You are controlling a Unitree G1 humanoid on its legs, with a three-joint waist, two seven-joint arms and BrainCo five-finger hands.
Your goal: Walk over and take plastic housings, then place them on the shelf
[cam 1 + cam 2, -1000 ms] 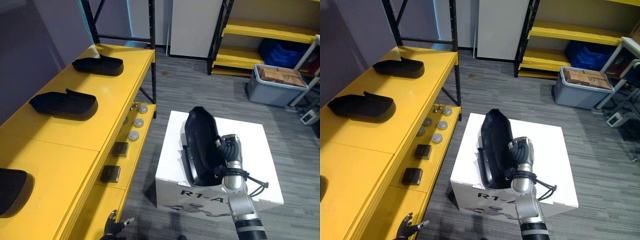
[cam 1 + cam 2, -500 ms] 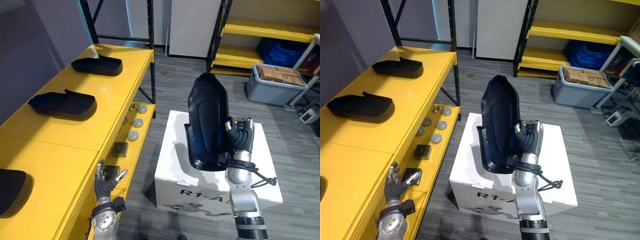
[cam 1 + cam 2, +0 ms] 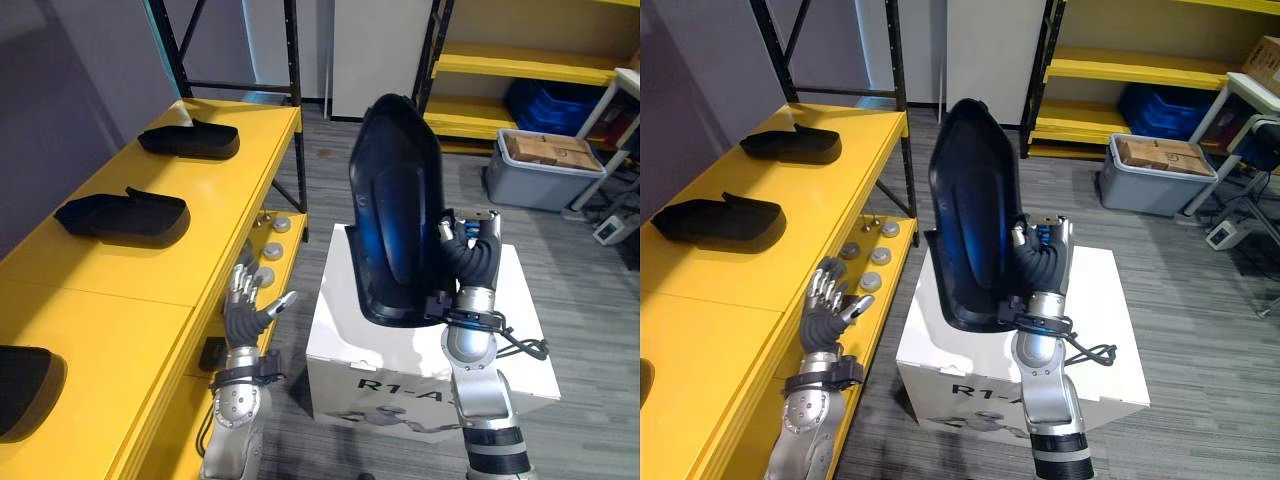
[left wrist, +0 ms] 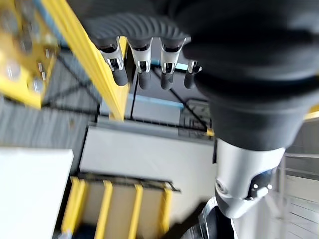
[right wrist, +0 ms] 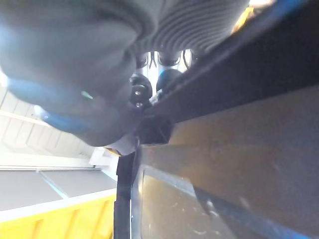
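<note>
- A yellow shelf (image 3: pixel 205 215) runs along the left side and bears three black plastic housings, each lying flat and well apart from the others
- The nearest shelf housing (image 3: pixel 25 388) is cut off by the left edge of the eye views, the middle shelf housing (image 3: pixel 122 216) lies further along, and the far shelf housing (image 3: pixel 190 140) sits close to the rack's dark upright post (image 3: pixel 296 110)
- A lower yellow ledge (image 3: pixel 285 255) below the shelf's front edge carries round silver pieces (image 3: pixel 265 275) and a dark block (image 3: pixel 212 352)
- The left hand (image 3: pixel 248 305) is held up just beside that ledge, its fingers (image 4: pixel 144 69) straight and spread, with nothing in it
- The held housing (image 3: pixel 395 215), a black plastic shell like the ones on the shelf, stands upright in the middle of the scene, rounded narrow end up and broad end down, over the white box (image 3: pixel 520 330)
- The right hand (image 3: pixel 470 255) has its fingers curled round the right edge of the held housing; the right wrist view shows dark fingertips (image 5: pixel 141 92) against the housing's rim
- A grey bin (image 3: pixel 545 175) with a cardboard box (image 3: pixel 550 148) in it stands on the grey floor to the far right, in front of another yellow rack (image 3: pixel 520 65) that holds blue crates (image 3: pixel 550 100)
</note>
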